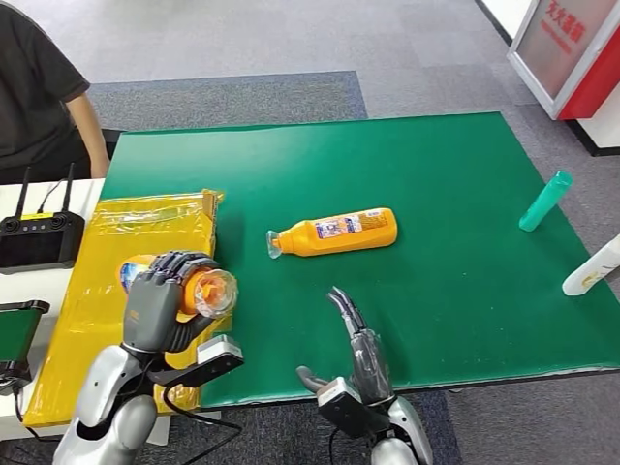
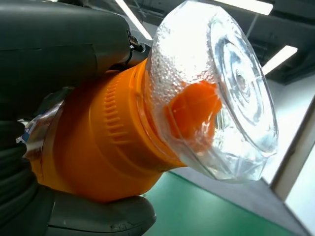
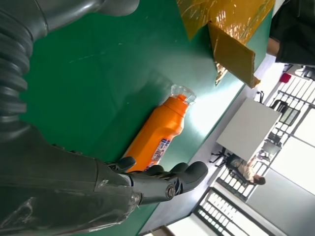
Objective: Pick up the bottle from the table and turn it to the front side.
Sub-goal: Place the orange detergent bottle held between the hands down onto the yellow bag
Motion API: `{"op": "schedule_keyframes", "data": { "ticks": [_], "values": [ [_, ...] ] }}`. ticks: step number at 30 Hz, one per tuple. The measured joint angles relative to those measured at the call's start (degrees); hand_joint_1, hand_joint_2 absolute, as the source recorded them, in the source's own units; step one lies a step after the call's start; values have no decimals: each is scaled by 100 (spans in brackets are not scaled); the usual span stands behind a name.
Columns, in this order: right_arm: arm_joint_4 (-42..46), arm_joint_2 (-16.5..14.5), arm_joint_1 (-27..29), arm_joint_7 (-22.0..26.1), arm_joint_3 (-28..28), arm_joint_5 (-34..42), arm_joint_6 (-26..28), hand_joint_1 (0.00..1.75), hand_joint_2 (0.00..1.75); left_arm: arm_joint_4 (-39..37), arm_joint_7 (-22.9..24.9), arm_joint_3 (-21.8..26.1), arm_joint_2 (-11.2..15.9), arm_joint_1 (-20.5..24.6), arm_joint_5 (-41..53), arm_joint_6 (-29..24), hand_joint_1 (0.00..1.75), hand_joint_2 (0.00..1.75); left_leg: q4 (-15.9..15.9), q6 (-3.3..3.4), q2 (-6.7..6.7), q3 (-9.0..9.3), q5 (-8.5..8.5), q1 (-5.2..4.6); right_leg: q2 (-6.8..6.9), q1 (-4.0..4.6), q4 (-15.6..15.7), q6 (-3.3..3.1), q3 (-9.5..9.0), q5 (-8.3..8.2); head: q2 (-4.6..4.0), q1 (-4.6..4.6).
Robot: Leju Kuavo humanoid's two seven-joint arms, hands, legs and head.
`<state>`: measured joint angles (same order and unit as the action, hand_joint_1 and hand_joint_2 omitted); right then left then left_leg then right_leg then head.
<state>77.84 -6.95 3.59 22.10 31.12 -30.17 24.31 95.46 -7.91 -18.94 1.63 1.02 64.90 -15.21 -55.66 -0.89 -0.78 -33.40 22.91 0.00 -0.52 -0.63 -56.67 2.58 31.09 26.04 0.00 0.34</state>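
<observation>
**Left hand has a bottle; the turn comes next**

The green table (image 1: 453,174) fills the centre of the frame, grey carpet (image 1: 241,48) behind it. At lower left, over the yellow box (image 1: 103,252), the left hand (image 1: 157,300) grips an orange bottle (image 1: 208,293), clear cap toward the camera. I'd say rotate slowly, wrist level, keeping the grip firm so it can't slip. A second bottle (image 1: 336,232) lies on its side at centre. Below it the right hand (image 1: 355,339) hovers with its fingers apart, holding nothing. At far right lie a teal tube (image 1: 545,201) and a white tube (image 1: 592,267); a person (image 1: 37,87) sits upper left.
</observation>
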Motion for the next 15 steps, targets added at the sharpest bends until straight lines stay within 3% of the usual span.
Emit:
{"op": "schedule_keyframes", "data": {
  "ticks": [9,15],
  "values": [
    [178,-24,125,-140,-162,-122,-74,0,175,-560,1169,-148,360,430,770,863,175,175,0,-3,2,-1,-1,0,-3,1,0,-5,5,-2,0,-1],
    [192,-60,157,-157,-213,-159,-129,0,175,-1128,1569,-169,527,736,1033,1323,175,175,0,-4,6,-1,-4,1,-8,1,0,-9,6,-5,0,0]
  ]
}}
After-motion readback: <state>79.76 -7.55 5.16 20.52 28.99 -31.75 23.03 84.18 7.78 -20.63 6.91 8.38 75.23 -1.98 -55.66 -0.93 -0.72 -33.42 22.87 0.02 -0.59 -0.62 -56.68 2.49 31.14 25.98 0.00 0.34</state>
